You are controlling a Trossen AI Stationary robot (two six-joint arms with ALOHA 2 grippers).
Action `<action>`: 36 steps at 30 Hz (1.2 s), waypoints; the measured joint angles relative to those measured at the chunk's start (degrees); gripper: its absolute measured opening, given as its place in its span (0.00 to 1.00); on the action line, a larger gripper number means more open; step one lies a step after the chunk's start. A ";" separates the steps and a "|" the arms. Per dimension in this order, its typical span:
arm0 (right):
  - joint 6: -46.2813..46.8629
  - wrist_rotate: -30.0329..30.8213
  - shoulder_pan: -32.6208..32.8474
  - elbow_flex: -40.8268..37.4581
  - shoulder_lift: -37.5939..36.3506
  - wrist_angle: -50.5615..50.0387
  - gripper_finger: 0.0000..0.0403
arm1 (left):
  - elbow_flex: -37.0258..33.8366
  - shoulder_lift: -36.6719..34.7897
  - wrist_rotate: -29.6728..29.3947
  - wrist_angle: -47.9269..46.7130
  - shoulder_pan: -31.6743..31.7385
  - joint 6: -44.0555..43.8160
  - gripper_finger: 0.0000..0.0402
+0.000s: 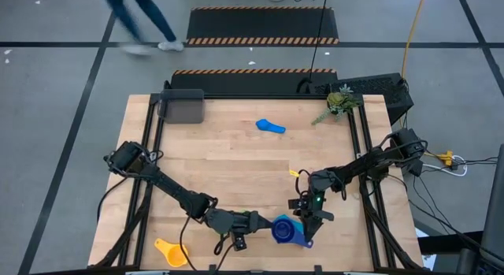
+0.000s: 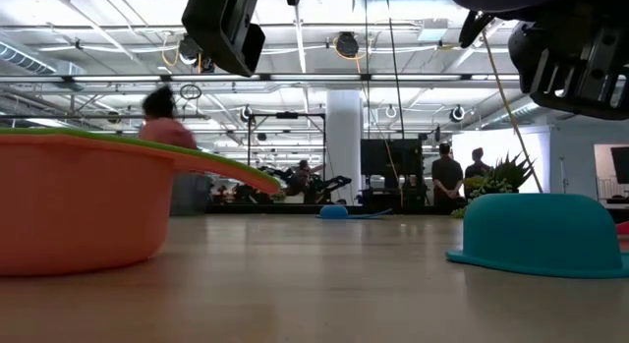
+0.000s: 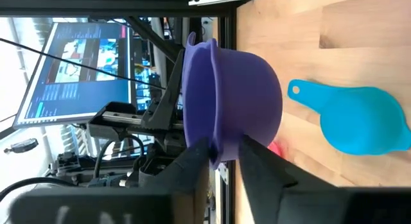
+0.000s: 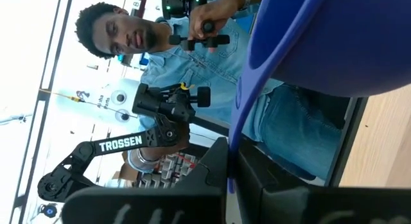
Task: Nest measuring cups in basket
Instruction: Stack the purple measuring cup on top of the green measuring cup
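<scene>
My right gripper holds the dark blue measuring cup (image 1: pixel 284 230) above the table's near edge. My left gripper (image 3: pixel 216 161) comes from the left and my right gripper (image 4: pixel 230 161) from the right. A light blue cup (image 3: pixel 363 118) lies mouth down on the table beside it (image 2: pixel 541 235). An orange cup (image 1: pixel 172 251) sits at the near left corner, with a green edge along its top (image 2: pixel 79 200). Another light blue cup (image 1: pixel 270 126) lies mid-table toward the far side. The dark grey basket (image 1: pixel 183 106) stands at the far left corner. My left gripper is closing on the dark blue cup's rim (image 3: pixel 215 144), one finger on the mouth side and one by the outer wall. The cup is lifted clear, mouth up. My right gripper is shut on a thin flat blue edge (image 4: pixel 235 131) of the same cup; handle or rim, I cannot tell.
A green plant sprig (image 1: pixel 339 102) lies at the far right corner. A small yellow piece (image 1: pixel 294 172) sits right of centre, and something red (image 3: pixel 275 148) shows by the dark blue cup. People stand and walk beyond the table (image 4: pixel 192 51).
</scene>
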 joint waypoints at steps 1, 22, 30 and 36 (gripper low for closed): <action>0.01 -0.03 0.00 0.00 0.00 -0.01 0.00 | 0.00 0.00 0.01 0.00 0.04 -0.18 0.15; 0.31 3.36 -0.19 0.00 0.00 -0.49 0.18 | 0.00 -0.17 0.01 0.20 0.09 -2.76 0.01; 4.15 5.29 -0.49 0.02 -0.28 -0.62 0.38 | 0.00 -0.09 -0.25 -0.01 -0.37 -5.35 0.01; 3.53 7.86 -0.88 0.02 -0.28 -0.84 0.45 | 0.00 -0.07 -1.54 -0.04 -1.39 -5.94 0.01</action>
